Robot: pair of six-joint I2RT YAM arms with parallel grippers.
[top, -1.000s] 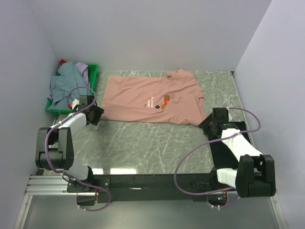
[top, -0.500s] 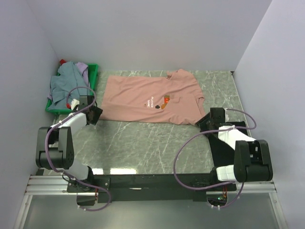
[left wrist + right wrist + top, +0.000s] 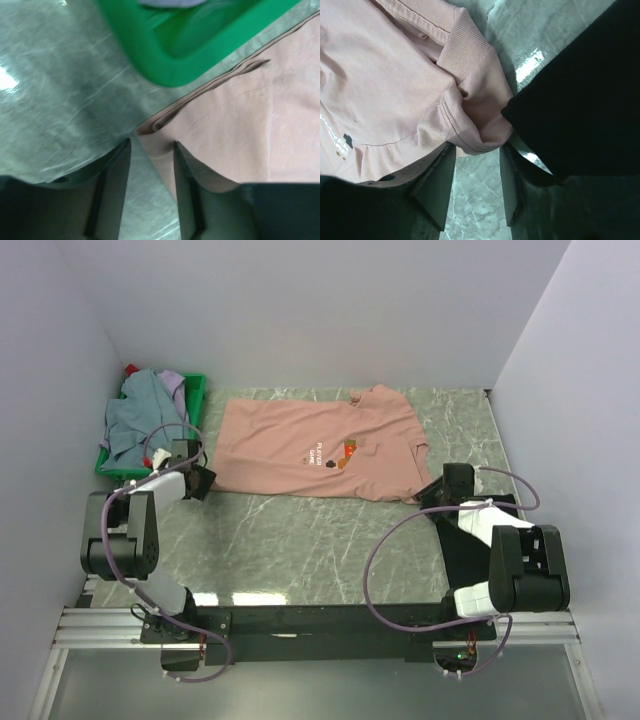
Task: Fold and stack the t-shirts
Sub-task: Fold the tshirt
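The salmon-pink short-sleeved t-shirt (image 3: 310,445) lies spread flat, print up, on the grey-green marbled tabletop (image 3: 300,540). A heap of grey-blue and lavender shirts (image 3: 140,415) sits in the green plastic crate (image 3: 165,70) just beside its left edge. The left claw (image 3: 150,145) has its jaws apart at the shirt's hem corner (image 3: 150,129), which lies between the tips. The right claw (image 3: 477,149) is likewise parted, its tips at the bunched sleeve cuff (image 3: 475,120). Neither grips anything. The likely trouble is an uneven pick. On the left, closing from here could pinch only the thin rolled edge or miss it altogether, and the crate wall is near enough to snag a finger on the lift. On the right, the cuff is folded over on itself, so the jaws may take one layer and let the rest slide out, which would twist the fold. The black shape (image 3: 580,90) beside the cuff may be cloth or part of the rig; I cannot tell which, and if it is cloth it could be caught up too.
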